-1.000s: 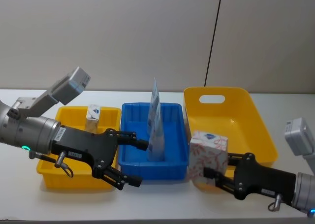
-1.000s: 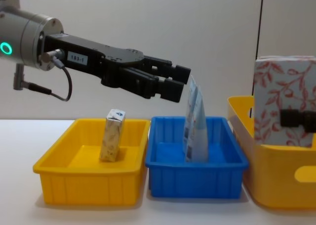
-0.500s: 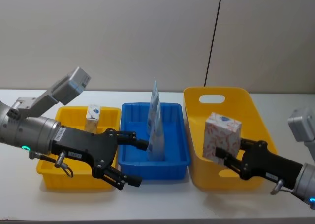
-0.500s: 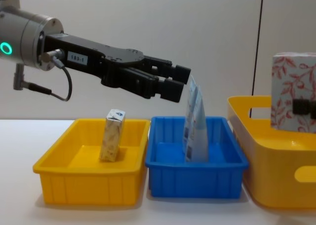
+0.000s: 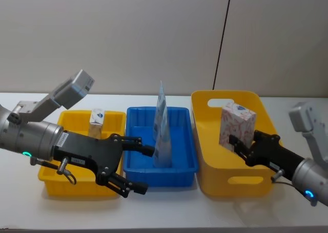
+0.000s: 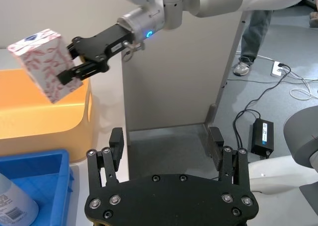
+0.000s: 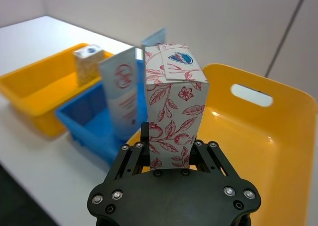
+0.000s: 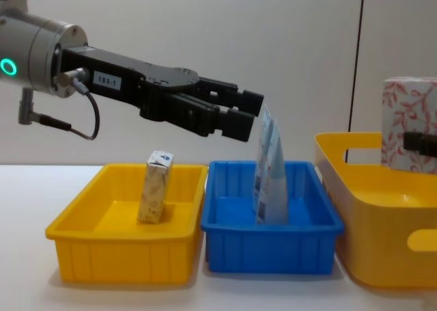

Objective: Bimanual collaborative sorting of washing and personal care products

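As the table [image 5: 169, 207] lies: white, grey wall [image 5: 128, 38] behind.
Right gripper [image 5: 240, 147]: clamps box [image 5: 238, 120] upright above big bin [image 5: 225, 184].
Left gripper [image 5: 146, 170]: wide, raised near blue bin [image 5: 174, 179].

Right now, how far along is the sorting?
Done: the carton stands in the left yellow bin, both tubes in the blue bin. In hand: the right gripper holds the box over the big yellow bin. To do: set it down and let go. The left gripper hangs open near the tubes.
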You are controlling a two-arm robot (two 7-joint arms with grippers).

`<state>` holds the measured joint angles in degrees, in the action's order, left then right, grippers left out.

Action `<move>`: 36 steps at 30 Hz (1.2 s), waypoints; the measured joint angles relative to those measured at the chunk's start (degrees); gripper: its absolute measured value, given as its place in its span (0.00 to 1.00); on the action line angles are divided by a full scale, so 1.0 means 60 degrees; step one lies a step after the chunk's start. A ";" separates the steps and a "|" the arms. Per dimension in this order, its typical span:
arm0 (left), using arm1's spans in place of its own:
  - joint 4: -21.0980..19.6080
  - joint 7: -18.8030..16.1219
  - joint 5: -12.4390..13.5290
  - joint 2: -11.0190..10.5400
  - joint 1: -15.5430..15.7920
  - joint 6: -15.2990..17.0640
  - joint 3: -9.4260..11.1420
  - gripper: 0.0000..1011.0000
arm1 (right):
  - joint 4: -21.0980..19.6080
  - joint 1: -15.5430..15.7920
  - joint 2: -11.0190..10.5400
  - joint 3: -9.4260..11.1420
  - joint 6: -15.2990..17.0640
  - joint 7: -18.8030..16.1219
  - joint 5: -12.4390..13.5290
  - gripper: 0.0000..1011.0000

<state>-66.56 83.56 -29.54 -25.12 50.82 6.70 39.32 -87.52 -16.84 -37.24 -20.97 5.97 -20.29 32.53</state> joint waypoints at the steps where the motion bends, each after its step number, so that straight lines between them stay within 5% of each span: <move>1: 0.0000 0.0000 0.0000 0.0000 -0.0001 0.0000 0.0000 0.99 | 0.0049 -0.0045 0.0068 -0.0009 0.0034 0.0104 -0.0042 0.35; 13: 0.0000 0.0000 0.0000 -0.0001 0.0000 0.0000 0.0000 0.99 | 0.1474 -0.1179 0.1575 -0.0285 0.0592 0.1951 -0.0829 0.35; 22: 0.0000 0.0000 0.0000 0.0001 -0.0001 0.0000 0.0000 0.99 | 0.3806 -0.2735 0.3159 -0.0544 0.0577 0.3183 -0.1426 0.35; 36: 0.0001 0.0000 0.0001 0.0000 -0.0001 0.0000 0.0000 0.99 | 0.5470 -0.3850 0.4243 -0.0605 0.0353 0.3812 -0.1786 0.35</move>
<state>-66.56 83.55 -29.54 -25.12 50.81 6.70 39.32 -54.70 -39.94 -11.78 -24.59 8.09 2.59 21.81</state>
